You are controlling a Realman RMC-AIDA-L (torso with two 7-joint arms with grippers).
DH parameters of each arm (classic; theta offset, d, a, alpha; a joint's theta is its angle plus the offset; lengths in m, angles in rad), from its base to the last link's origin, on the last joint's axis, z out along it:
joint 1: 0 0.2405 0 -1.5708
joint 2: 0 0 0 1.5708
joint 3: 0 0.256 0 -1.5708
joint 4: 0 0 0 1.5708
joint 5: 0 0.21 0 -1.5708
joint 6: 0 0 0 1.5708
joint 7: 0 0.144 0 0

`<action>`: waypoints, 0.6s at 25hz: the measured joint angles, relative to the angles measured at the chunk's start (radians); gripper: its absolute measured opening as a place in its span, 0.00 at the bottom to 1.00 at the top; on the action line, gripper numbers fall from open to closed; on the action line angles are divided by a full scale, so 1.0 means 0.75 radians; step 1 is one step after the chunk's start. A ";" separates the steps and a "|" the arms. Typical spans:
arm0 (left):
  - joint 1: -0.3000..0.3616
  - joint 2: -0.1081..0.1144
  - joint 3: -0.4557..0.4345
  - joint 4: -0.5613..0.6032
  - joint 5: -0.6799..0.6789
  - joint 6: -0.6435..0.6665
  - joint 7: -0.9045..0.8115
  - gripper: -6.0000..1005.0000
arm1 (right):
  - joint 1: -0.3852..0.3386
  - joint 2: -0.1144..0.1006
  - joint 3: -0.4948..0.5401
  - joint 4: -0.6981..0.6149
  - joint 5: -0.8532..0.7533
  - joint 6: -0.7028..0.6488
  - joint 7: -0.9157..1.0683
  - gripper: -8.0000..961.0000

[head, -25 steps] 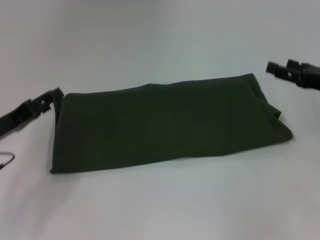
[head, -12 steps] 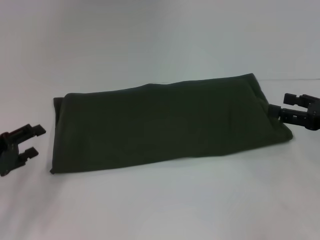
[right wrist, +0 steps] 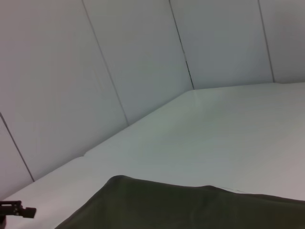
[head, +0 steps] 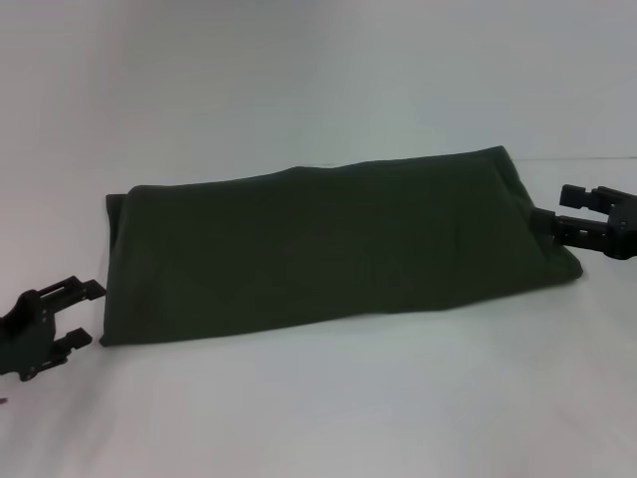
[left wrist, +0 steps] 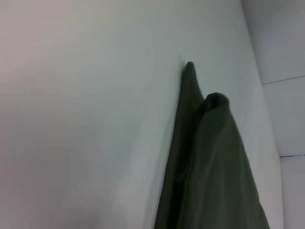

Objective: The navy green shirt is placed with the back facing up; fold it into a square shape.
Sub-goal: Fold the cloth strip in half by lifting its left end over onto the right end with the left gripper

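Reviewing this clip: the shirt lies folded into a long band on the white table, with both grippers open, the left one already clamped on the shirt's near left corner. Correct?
Not quite. In the head view the left gripper sits just off the navy green shirt near its left corner, jaws open and holding nothing. The rest stands: the shirt is a long folded band on the white table, and the right gripper is open at the right end.

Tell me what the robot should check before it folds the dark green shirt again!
1. Dark olive-green cotton shirt lies as a long folded band on the white table: ok.
2. Already a square: not ok, it is far wider than deep.
3. Left gripper open beside the shirt's left end, near its front corner, not gripping: ok.
4. Right gripper open at the shirt's right end: ok.
5. Right fingers touching cloth: cannot tell.
6. Cloth smooth: mostly ok, the right end looks a little bunched.
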 joint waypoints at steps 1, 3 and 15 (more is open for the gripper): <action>-0.003 0.001 0.002 -0.008 0.001 -0.008 -0.004 0.78 | 0.000 0.000 0.000 0.000 0.000 -0.001 0.000 0.94; -0.008 0.002 0.006 -0.025 0.002 -0.027 -0.014 0.78 | 0.000 0.000 0.000 0.000 0.000 -0.001 0.000 0.94; -0.012 0.002 0.012 -0.048 0.012 -0.087 -0.091 0.77 | -0.004 0.000 0.006 -0.001 0.001 -0.001 -0.002 0.95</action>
